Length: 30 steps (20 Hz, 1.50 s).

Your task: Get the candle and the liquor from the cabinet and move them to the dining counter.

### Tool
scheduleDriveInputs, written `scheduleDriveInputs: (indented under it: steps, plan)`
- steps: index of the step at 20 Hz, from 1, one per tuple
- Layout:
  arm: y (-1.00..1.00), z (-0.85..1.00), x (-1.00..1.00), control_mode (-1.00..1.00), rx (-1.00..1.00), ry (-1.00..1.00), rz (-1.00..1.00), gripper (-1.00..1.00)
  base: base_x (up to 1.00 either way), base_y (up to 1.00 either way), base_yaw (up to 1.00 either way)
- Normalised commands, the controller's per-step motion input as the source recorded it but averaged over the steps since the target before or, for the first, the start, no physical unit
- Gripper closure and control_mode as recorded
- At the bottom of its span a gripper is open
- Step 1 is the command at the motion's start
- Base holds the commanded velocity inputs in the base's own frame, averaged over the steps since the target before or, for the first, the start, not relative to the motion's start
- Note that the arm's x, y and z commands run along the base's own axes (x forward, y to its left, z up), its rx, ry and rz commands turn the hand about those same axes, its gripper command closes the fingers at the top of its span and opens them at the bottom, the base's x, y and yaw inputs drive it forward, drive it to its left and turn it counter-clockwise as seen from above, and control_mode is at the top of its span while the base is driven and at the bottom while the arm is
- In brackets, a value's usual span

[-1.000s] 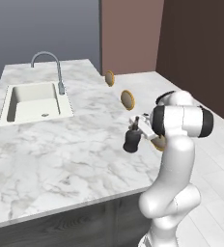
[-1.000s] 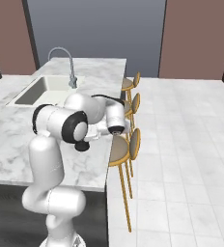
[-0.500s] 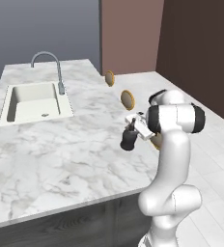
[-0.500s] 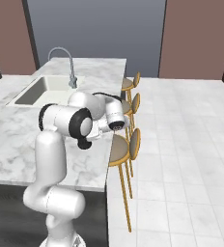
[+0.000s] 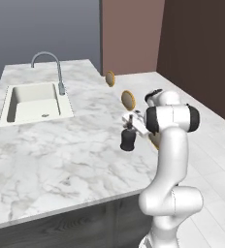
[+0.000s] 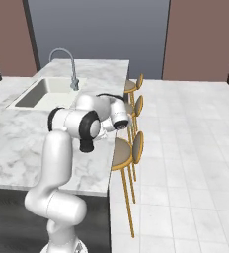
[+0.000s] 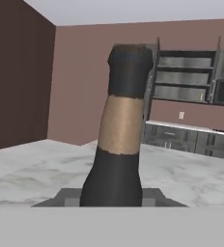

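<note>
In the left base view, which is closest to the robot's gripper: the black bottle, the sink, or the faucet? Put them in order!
From the gripper:
1. The liquor, gripped by its neck, near the counter's right edge.
2. The faucet, farther back and to the left, at the sink's right rim.
3. The sink, farthest left across the marble.

The squat black liquor bottle with a wide rounded body and thin neck stands upright at the centre of the left base view, on or just above the large white grey-veined marble dining counter, near its right edge. In the hand view the bottle fills the centre, showing a tan band around the neck under a dark cap. The dark wall cabinet stands open at upper right there.
</note>
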Motion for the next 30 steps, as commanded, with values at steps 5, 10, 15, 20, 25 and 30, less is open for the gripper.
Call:
scheduleDriveInputs:
  steps: [5,10,15,20,25,30]
  plan:
    - [0.0,-0.29,0.26,-1.0,0.0,0.0,0.07,1.0,0.0,0.0,0.0]
    - [0.0,-0.28,-0.01,-1.0,0.0,-0.08,0.07,1.0,0.0,0.0,0.0]
    - [-0.05,-0.29,-0.14,-1.0,0.0,-0.16,0.05,1.0,0.0,0.0,0.0]
    - [0.0,-0.31,-0.12,-1.0,0.0,-0.18,0.01,1.0,0.0,0.0,0.0]
    - [0.0,-0.26,0.0,-1.0,0.0,-0.11,0.0,1.0,0.0,0.0,0.0]
    - [-0.04,-0.22,0.0,-1.0,0.0,-0.08,0.0,1.0,0.0,0.0,0.0]
